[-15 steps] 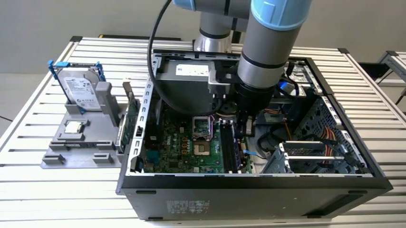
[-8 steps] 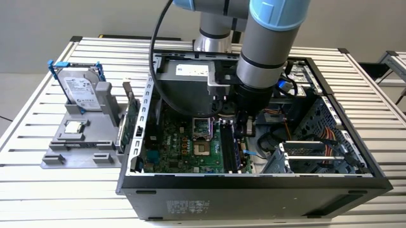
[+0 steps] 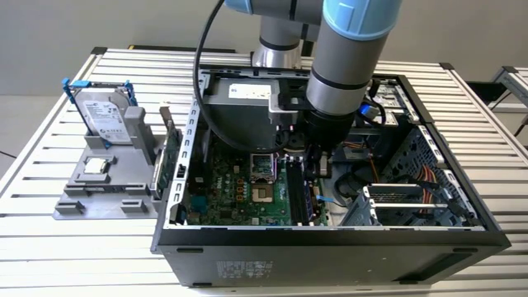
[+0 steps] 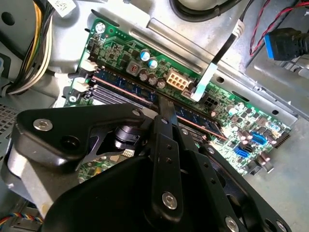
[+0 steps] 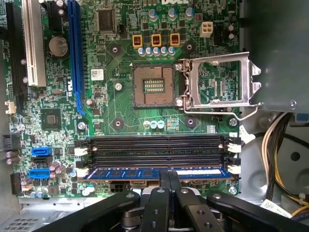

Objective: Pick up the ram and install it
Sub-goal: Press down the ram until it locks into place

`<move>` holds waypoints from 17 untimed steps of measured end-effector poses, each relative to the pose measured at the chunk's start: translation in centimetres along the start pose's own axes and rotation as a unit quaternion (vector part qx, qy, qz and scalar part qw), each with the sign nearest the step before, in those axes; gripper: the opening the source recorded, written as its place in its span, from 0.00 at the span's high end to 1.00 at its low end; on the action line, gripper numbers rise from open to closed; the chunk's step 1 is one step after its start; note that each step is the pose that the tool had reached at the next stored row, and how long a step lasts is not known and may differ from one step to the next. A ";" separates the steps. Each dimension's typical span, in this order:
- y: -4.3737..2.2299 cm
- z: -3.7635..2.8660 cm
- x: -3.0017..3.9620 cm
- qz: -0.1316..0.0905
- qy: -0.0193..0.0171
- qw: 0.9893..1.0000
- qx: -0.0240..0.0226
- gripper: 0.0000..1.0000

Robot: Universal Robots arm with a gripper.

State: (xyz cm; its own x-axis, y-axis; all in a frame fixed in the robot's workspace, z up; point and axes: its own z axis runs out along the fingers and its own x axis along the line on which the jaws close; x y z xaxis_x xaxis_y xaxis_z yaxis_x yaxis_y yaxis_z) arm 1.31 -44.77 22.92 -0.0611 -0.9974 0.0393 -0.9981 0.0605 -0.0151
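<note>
Blue-labelled and dark, the ram [image 5: 154, 172] stood on edge in the slot nearest the gripper [image 5: 169, 180], at the edge of the green motherboard [image 5: 120, 101] inside the open computer case [image 3: 330, 238]. In both wrist views the gripper's fingers came together narrow onto the stick's upper edge near its middle, pinching or pressing it; which of the two I could not tell. By my judgement the pick-up was done and the install far along: the ram lay level along its slot between the white end latches [image 5: 233, 168], though whether it was fully seated and latched could not be read.

Counted in the first wrist view: one ram stick, four long memory slots with three of them bare [image 5: 154, 147], and one open processor socket [image 5: 153, 86]. On the slatted counter [image 3: 49, 229] outside the case, at the exterior view's left, stood one grey fixture [image 3: 99, 198] carrying one hard drive [image 3: 106, 120].
</note>
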 end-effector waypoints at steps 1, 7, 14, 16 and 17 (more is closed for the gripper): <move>0.00 0.00 0.00 0.000 0.000 1.000 0.000 1.00; 0.01 0.61 -0.02 0.000 0.000 1.000 0.000 1.00; 0.01 0.88 -0.05 0.000 0.000 1.000 0.000 1.00; 0.00 0.24 -0.04 0.000 -0.001 1.000 0.000 1.00; 0.00 -0.09 0.00 0.000 0.000 1.000 0.000 1.00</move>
State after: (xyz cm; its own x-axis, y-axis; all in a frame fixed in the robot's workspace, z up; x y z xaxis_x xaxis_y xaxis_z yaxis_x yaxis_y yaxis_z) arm 1.31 -44.76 23.01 -0.0611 -0.9974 0.0391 -0.9980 0.0605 -0.0153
